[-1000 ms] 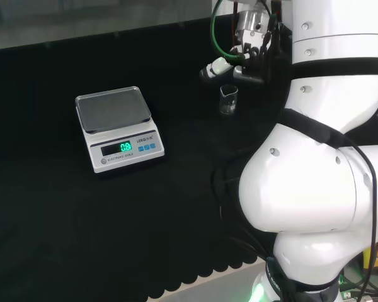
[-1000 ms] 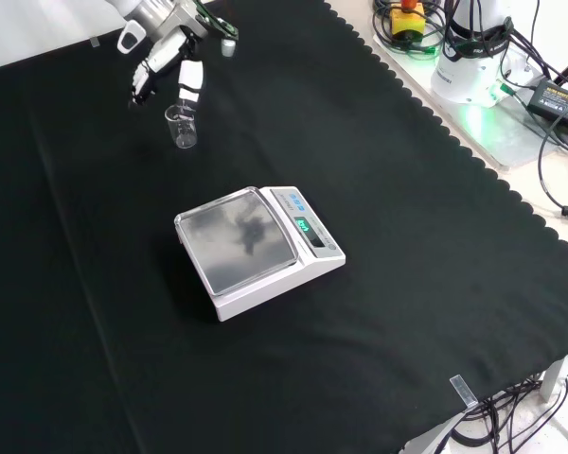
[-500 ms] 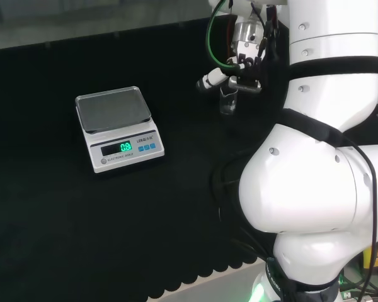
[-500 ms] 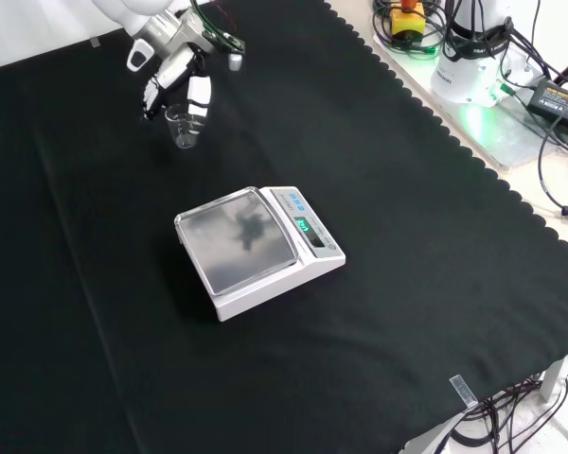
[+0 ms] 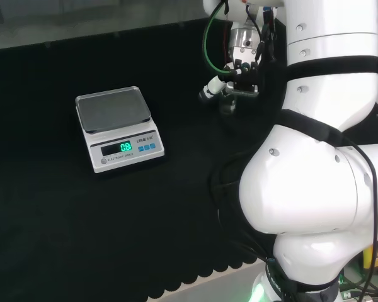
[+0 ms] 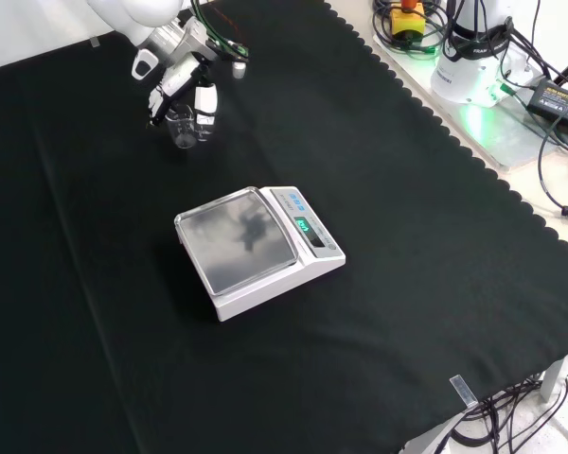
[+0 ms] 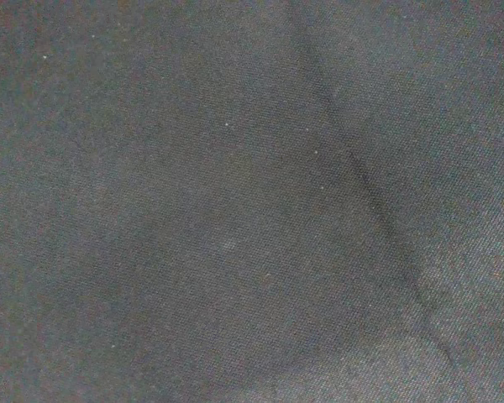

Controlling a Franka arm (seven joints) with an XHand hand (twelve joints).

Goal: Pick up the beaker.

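The beaker [image 6: 182, 132] is a small clear glass standing upright on the black cloth at the far left of the front view. My hand [image 6: 183, 76] has come down over it, with a white finger [image 6: 205, 98] on its right side and other fingers [image 6: 157, 96] on its left. These fingers look fairly straight and I see no grip on the glass. In the head view the hand [image 5: 242, 70] hangs in front of the arm's links and covers much of the beaker [image 5: 227, 106]. The wrist view has black cloth with a crease.
A white digital scale [image 6: 256, 246] with a steel pan stands mid-cloth, also in the head view as the scale [image 5: 116, 129], well apart from the beaker. The arm's base, cables and boxes [image 6: 473, 47] lie beyond the cloth's scalloped edge at the front view's top right.
The hand has dropped from above the beaker until its fingers straddle the glass. The beaker and the scale have not moved.
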